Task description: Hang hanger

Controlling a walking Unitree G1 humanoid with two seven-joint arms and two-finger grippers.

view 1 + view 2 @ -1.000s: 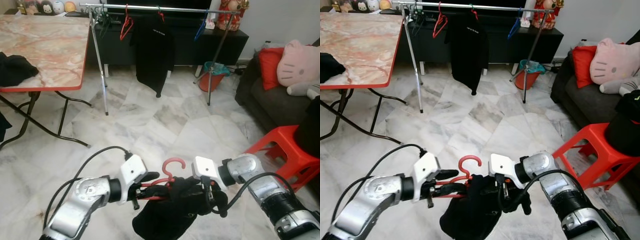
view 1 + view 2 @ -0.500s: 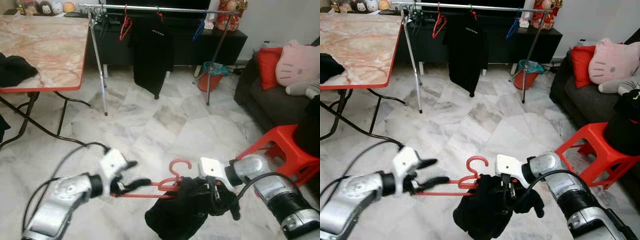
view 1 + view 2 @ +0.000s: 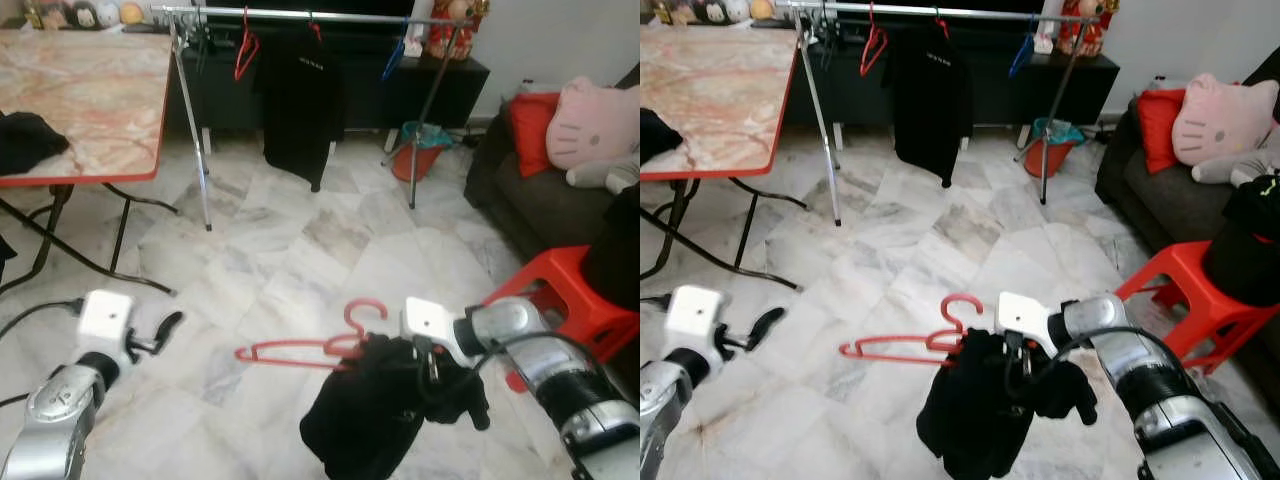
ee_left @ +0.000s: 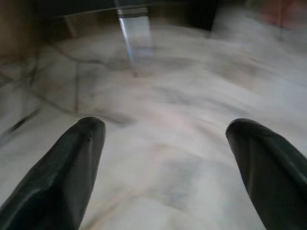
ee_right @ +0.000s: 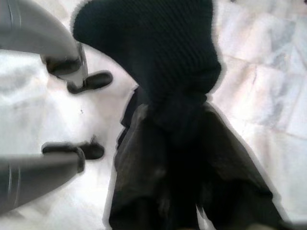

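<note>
Landmark: the clothes rack [image 3: 300, 17], a silver rail on splayed legs, stands at the far side of the marble floor [image 3: 290, 250]; everything below is placed from it.
On the rack: a black shirt [image 3: 300, 100] hangs near the middle of the rail, an empty red hanger [image 3: 243, 55] to its left and a blue hanger [image 3: 398, 58] toward the right end.
Task's thing: the red hanger with garment [image 3: 335, 345] is well short of the rack, close in front of the robot, above the floor, hook pointing up; its bare left end juts out while a black garment [image 3: 365, 420] droops from its right half.
Right hand [image 3: 432, 365]: buried in the black cloth at the hanger's right side, apparently gripping hanger and garment together, though the fingers themselves are hidden by the fabric.
Left hand [image 3: 160, 335]: off to the left of the hanger and apart from it, fingers [image 4: 72, 167] spread wide with nothing between them, floor beyond.
Table [image 3: 90, 90]: marble-topped with a red rim, left of the rack, carrying a dark bundle [image 3: 28, 140] at its near edge.
Right of the rack: a red bin [image 3: 415, 152] by the rack's leg, then a dark sofa [image 3: 520, 200] with a pink plush cushion [image 3: 590, 125], and a red stool [image 3: 565, 295] nearer the robot.
</note>
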